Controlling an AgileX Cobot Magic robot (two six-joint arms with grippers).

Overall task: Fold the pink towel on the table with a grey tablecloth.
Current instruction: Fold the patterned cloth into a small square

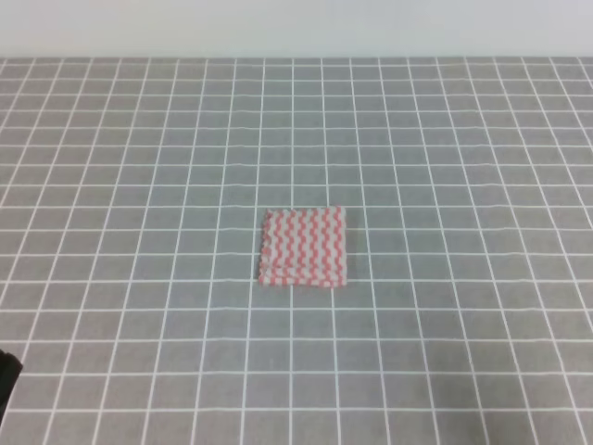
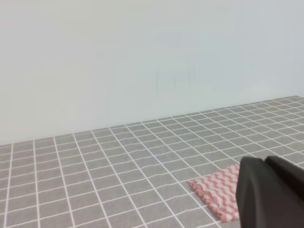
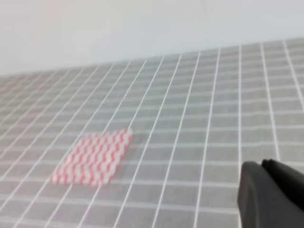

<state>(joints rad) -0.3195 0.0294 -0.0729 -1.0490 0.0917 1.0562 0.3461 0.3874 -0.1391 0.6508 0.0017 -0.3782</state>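
The pink towel (image 1: 303, 246) lies flat on the table with a grey tablecloth (image 1: 445, 139), near the middle, as a small layered square about two grid squares wide. It also shows in the left wrist view, where the pink towel (image 2: 216, 192) is partly hidden behind my left gripper (image 2: 265, 160). In the right wrist view the pink towel (image 3: 92, 159) lies far to the left of my right gripper (image 3: 261, 164). Both grippers hover apart from the cloth with their dark fingers pressed together and nothing held.
A dark piece of the left arm (image 1: 6, 378) pokes in at the lower left edge of the high view. A pale wall (image 2: 142, 57) stands behind the table's far edge.
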